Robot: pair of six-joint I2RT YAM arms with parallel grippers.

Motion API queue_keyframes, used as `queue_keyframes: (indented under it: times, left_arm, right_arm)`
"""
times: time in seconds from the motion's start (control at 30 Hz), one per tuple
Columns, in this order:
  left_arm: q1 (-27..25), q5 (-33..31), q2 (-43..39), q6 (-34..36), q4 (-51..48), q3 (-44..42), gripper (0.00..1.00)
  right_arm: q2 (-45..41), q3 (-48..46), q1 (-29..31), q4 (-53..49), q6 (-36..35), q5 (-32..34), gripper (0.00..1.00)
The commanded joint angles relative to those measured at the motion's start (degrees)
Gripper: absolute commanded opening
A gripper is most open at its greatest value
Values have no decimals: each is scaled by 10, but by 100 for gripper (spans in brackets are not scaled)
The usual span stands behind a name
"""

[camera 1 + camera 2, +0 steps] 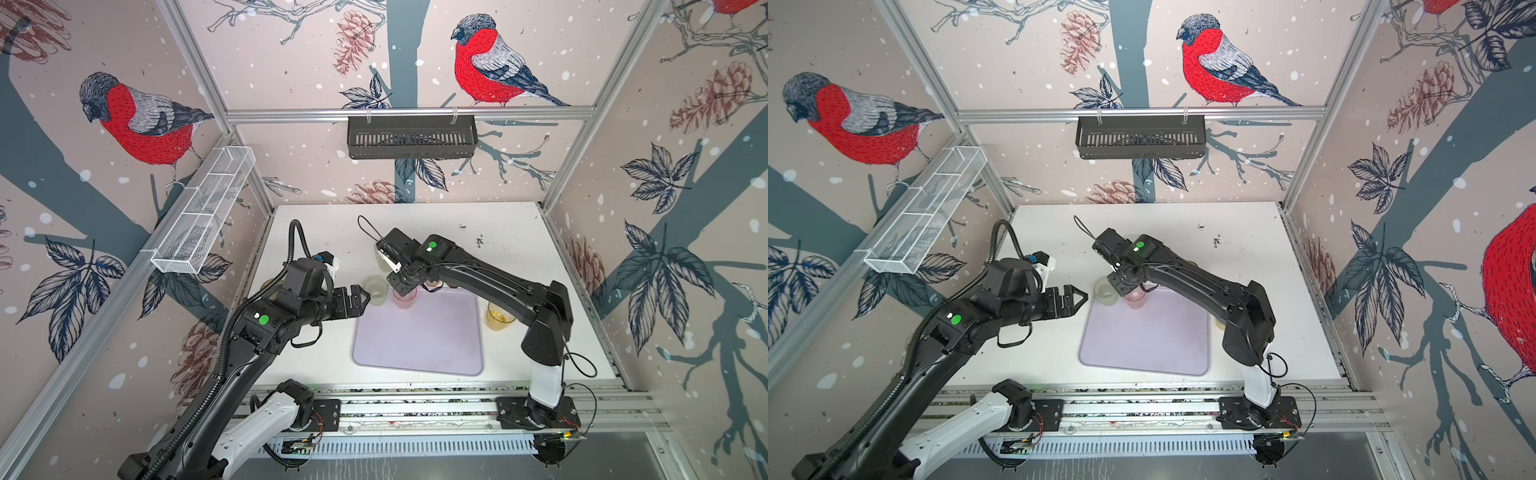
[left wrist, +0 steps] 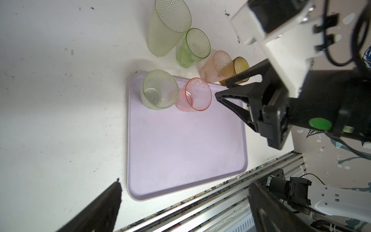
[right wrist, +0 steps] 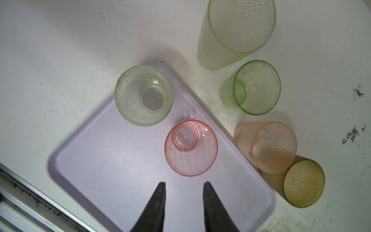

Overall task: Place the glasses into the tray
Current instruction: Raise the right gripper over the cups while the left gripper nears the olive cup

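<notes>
Right fingers [image 3: 155,206]; two glasses [image 3: 190,148] in one tray [image 3: 110,170].

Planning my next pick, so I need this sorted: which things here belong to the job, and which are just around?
Job: tray; in it, pale green glass, pink glass; on the table, tall green glass, bright green glass, peach glass, brownish glass, yellow glass.
Bystanders: black slotted basket, white mesh basket, both hanging above the table.

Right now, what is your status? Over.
Left gripper open, empty. Right gripper open, beside pink glass, not gripping. Pink and pale green glass stand in tray. Peach glass close outside rim.
</notes>
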Motion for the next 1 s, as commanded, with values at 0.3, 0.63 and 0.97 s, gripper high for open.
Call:
queue_keyframes:
  times: [0.3,0.63,0.97]
  left_arm:
    - [1,-44,67,-4,-2,36,98]
    - [1,-80,112,-45,18,47,98]
    - [1,-113,137,-90,14,57,98]
  right_arm:
    - [-150,-116,-32,83,9,-8,45]
    - [-290,-231,-62,158,-18,-30,58]
    - [-383,-310,-103,226,-49,-77,66]
